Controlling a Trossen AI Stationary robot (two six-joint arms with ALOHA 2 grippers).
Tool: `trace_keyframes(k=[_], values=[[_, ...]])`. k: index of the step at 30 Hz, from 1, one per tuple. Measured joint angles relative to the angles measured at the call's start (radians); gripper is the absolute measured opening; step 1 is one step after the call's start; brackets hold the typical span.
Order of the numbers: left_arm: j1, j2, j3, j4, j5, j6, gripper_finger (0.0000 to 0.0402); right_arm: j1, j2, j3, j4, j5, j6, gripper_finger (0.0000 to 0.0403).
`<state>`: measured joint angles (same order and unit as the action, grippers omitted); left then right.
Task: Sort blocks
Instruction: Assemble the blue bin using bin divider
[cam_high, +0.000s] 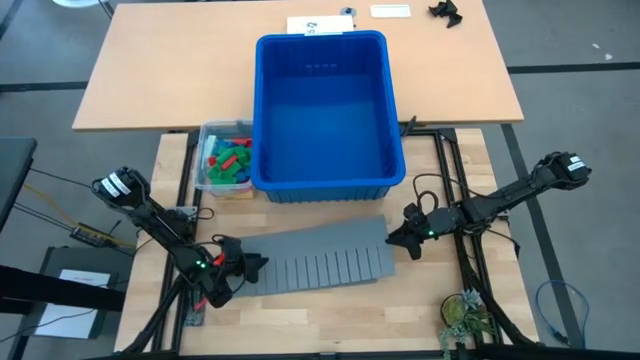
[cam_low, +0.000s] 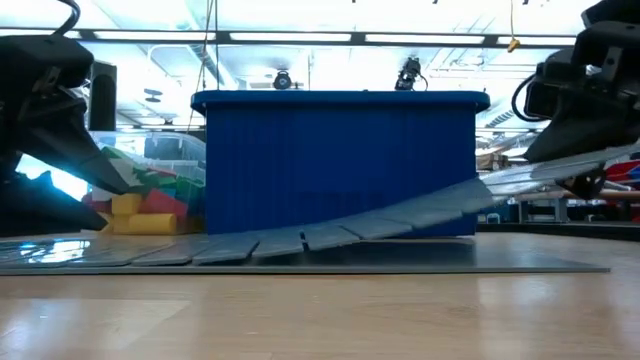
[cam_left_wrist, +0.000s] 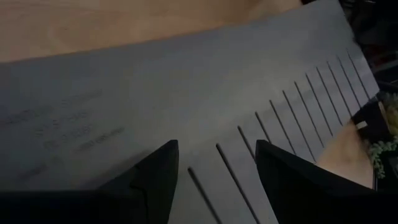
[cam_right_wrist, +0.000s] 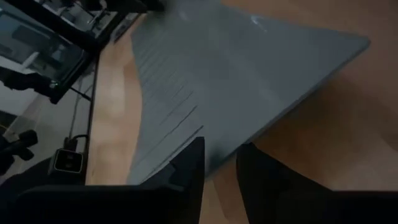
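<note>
The blocks (cam_high: 228, 158), red, green, blue and yellow, lie heaped in a small clear tub (cam_high: 206, 176) touching the left wall of the large blue bin (cam_high: 325, 180) at the desk's (cam_high: 330, 310) far middle. A grey slotted mat (cam_high: 315, 255) lies lengthwise before the bin. The left gripper (cam_high: 252, 266) sits low over its left end, jaws released. The right gripper (cam_high: 398, 238) is grasping the mat's right edge, lifting it off the desk.

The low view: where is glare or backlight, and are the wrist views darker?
Low view: bright ceiling lights leave the blue bin backlit, with glare on the grey mat. Left wrist view: dim, its fingers black. Right wrist view: dim too.
</note>
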<state>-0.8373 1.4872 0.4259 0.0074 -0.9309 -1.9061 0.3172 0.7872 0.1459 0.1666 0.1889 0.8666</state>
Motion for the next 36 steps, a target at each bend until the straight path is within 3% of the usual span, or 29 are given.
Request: trace_keyframes(k=[9, 17, 23, 26, 31, 36], values=[[0.026, 0.000, 0.000, 0.041, 0.008, 0.050, 0.0223, 0.000, 0.002, 0.000, 0.003, 0.001, -0.061, 0.0007], [0.046, -0.001, 0.002, 0.088, 0.045, 0.124, 0.0223, 0.000, 0.001, 0.000, 0.037, -0.037, -0.121, 0.0001], [0.046, -0.002, 0.003, 0.105, 0.125, 0.127, 0.0223, 0.000, -0.003, 0.000, 0.044, -0.058, -0.127, 0.0001], [0.045, -0.002, 0.023, 0.089, 0.201, 0.126, 0.0223, -0.002, -0.014, 0.000, 0.060, -0.123, -0.100, 0.0003], [0.044, -0.002, 0.124, -0.068, 0.340, 0.121, 0.0223, -0.004, -0.034, 0.000, 0.054, -0.187, -0.010, 0.0017], [0.042, -0.002, 0.300, -0.430, 0.458, 0.064, 0.0223, -0.004, -0.035, -0.001, 0.046, -0.188, 0.014, 0.0052]])
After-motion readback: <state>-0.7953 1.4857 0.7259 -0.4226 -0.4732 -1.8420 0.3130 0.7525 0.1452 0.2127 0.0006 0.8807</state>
